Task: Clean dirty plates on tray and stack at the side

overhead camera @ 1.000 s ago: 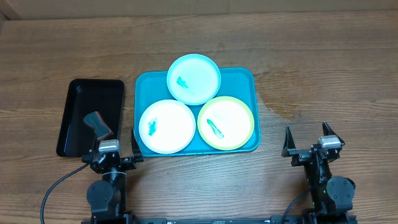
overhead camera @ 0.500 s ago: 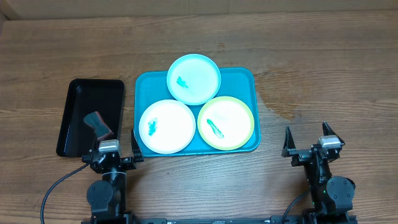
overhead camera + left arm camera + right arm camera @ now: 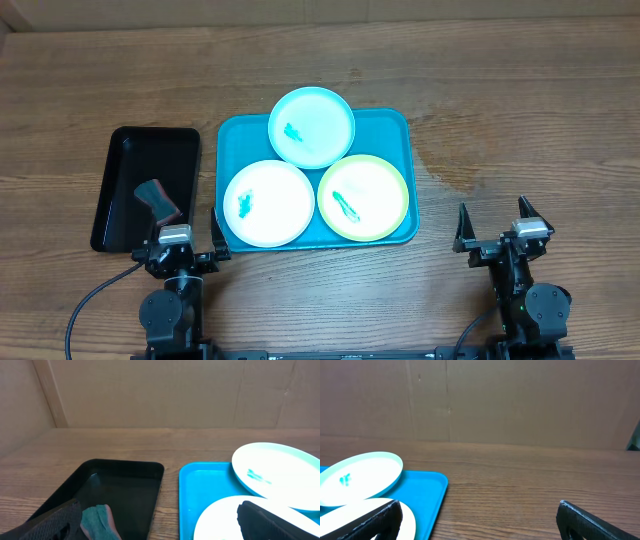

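The left gripper and the right gripper sit at the near edge of the bench, jaws spread wide and gripping nothing. Three smeared plates lie on the tray at the middle of the bench.

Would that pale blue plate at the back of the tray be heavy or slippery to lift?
Probably light and stiff: the pale blue plate looks like thin plastic. Its glossy surface might slip in a grip. It sits tilted, overhanging the far rim of the tray, so a push could rock or slide it.
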Action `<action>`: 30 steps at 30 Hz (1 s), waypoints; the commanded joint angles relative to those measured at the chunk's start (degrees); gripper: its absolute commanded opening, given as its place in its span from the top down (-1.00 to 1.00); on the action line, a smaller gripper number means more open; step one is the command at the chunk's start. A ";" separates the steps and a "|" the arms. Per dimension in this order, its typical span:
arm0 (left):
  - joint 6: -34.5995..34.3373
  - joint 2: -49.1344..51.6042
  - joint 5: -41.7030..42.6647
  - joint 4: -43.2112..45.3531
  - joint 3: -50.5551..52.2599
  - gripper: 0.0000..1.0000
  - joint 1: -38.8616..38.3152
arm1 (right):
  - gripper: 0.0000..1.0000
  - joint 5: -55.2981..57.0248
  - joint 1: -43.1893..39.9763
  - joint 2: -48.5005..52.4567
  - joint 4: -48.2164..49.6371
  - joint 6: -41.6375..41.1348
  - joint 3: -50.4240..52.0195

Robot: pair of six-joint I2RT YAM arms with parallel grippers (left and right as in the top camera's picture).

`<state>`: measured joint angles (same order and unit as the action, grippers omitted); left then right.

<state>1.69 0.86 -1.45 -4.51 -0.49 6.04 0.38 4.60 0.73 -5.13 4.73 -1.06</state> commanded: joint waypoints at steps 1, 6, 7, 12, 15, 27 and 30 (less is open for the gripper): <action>0.92 -0.46 0.87 0.07 0.20 -1.00 0.33 | -1.00 0.17 0.22 -0.57 0.33 0.22 0.59; 0.92 -0.46 0.87 0.07 0.20 -0.99 0.33 | -1.00 0.17 0.22 -0.57 0.33 0.22 0.59; 0.92 -0.46 0.87 0.07 0.20 -0.99 0.33 | -1.00 0.17 0.22 -0.57 0.33 0.22 0.59; 0.92 -0.46 0.87 0.07 0.20 -1.00 0.33 | -1.00 -2.86 0.22 -0.57 0.81 -0.48 0.59; 0.92 -0.46 0.87 0.07 0.20 -0.99 0.33 | -1.00 -17.09 0.22 -0.57 1.84 -7.19 0.59; 0.92 -0.46 0.87 0.07 0.20 -0.99 0.33 | -1.00 -38.29 0.22 -0.57 13.05 -41.46 0.59; 0.92 -0.46 0.87 0.07 0.20 -0.99 0.33 | -1.00 -39.91 0.22 -0.57 21.59 -42.07 0.57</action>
<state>1.69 0.86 -1.43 -4.51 -0.49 6.04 -35.81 4.60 0.73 13.61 -31.86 -1.06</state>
